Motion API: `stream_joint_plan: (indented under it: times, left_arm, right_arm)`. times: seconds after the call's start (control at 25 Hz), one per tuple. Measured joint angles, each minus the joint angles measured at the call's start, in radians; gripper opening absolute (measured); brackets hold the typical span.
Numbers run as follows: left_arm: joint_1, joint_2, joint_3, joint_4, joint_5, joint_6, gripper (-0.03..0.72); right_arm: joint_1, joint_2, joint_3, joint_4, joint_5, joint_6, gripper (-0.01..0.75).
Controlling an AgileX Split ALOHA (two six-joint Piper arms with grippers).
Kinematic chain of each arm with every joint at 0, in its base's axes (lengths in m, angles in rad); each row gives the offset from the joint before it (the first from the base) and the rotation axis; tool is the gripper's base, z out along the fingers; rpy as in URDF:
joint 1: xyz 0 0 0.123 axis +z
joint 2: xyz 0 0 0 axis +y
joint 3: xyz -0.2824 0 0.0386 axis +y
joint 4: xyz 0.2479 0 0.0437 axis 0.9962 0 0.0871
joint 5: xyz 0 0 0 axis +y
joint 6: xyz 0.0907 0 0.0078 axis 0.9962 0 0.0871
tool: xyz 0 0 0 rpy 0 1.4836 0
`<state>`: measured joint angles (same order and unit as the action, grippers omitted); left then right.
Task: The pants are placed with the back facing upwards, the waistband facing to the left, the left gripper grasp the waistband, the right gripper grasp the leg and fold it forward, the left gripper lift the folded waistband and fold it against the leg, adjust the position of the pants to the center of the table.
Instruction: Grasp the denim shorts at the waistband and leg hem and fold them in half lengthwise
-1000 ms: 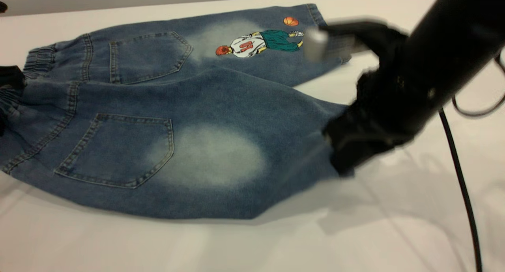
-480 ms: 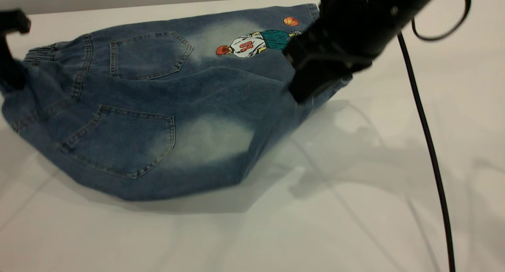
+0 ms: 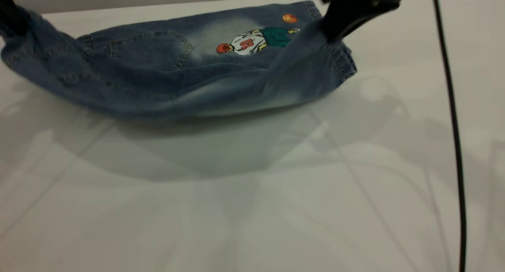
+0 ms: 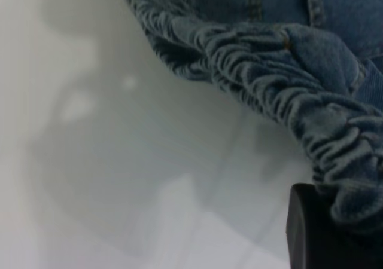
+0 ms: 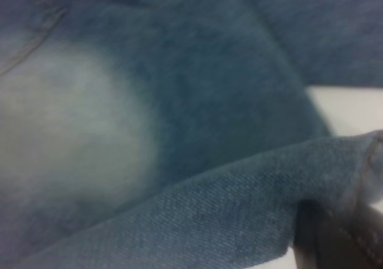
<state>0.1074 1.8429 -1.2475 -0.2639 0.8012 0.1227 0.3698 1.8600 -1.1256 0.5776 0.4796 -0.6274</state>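
Note:
The pants (image 3: 158, 55), blue denim shorts, lie back up at the far side of the table (image 3: 252, 193), with the near half raised off it. The far leg with the basketball-player print (image 3: 252, 41) stays flat. My left gripper (image 3: 8, 15) at the far left is shut on the ruched waistband (image 4: 269, 72), which bunches against a dark finger (image 4: 311, 233). My right gripper (image 3: 335, 25) at the upper right is shut on the hem of the plain leg (image 3: 307, 71). That leg's pale faded oval (image 5: 66, 131) and hem edge (image 5: 209, 215) fill the right wrist view.
A black cable (image 3: 453, 126) runs down the right side of the table from the right arm. The table's far edge (image 3: 158, 6) runs just behind the pants. Bare white table surface with soft shadows lies in front of the pants.
Both grippers rose and moved away from the camera, lifting the near waistband corner and plain leg off the table. The near pocket and faded oval have turned over toward the printed leg.

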Motion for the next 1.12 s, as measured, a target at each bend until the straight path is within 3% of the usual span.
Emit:
stream_joint_plan:
  times: [0.16, 0.56, 1.12]
  left_arm:
    - [0.000, 0.000, -0.046, 0.000, 0.019, -0.004, 0.135]
    - [0.000, 0.028, -0.168, -0.001, 0.029, -0.007, 0.135]
    - [0.000, 0.245, -0.412, -0.001, 0.139, -0.027, 0.135]
  right_arm:
    - [-0.034, 0.043, -0.050, -0.005, -0.001, -0.004, 0.022]
    - [-0.034, 0.158, -0.215, -0.053, 0.040, -0.009, 0.022]
    - [-0.043, 0.274, -0.421, -0.085, 0.032, -0.002, 0.022]
